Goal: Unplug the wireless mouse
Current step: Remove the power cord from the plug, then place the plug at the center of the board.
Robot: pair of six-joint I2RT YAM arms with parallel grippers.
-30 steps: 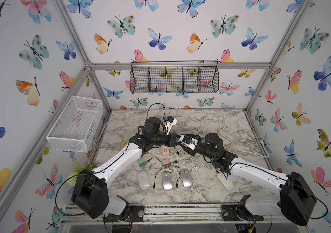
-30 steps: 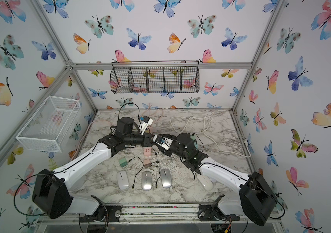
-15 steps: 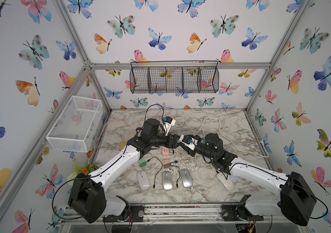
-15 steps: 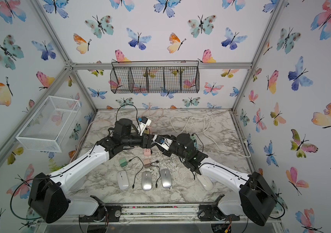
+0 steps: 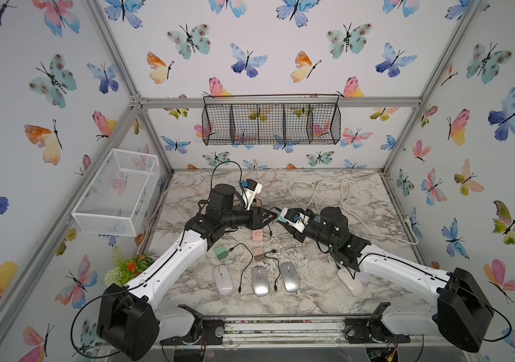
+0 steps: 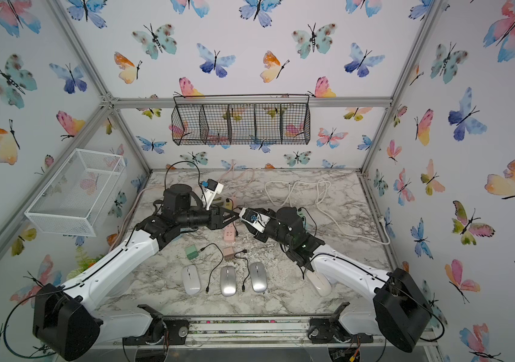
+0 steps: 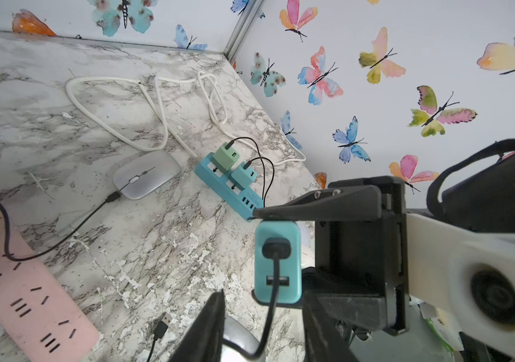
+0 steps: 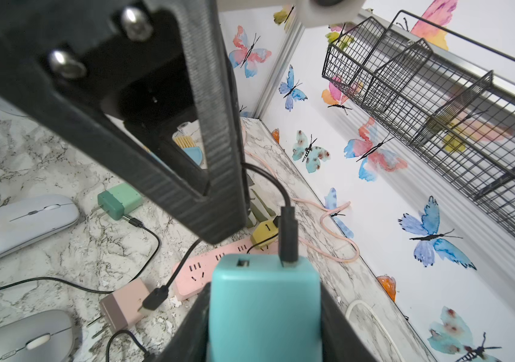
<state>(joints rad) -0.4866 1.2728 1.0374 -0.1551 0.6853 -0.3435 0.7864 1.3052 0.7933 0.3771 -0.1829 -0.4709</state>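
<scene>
Both top views show you two arms stretched from the near corners, the left tool and right tool meeting tip to tip above the middle of the bench. Your right tool clamps a teal charger. Its black cable drops between the left tool's parted fingers, which are not closed on it, toward a silver mouse partly seen beneath them.

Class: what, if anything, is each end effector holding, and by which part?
The right end effector clamps the teal charger by two opposite sides. The left end effector appears to hold nothing: its fingers stand apart either side of the black cable.
</scene>
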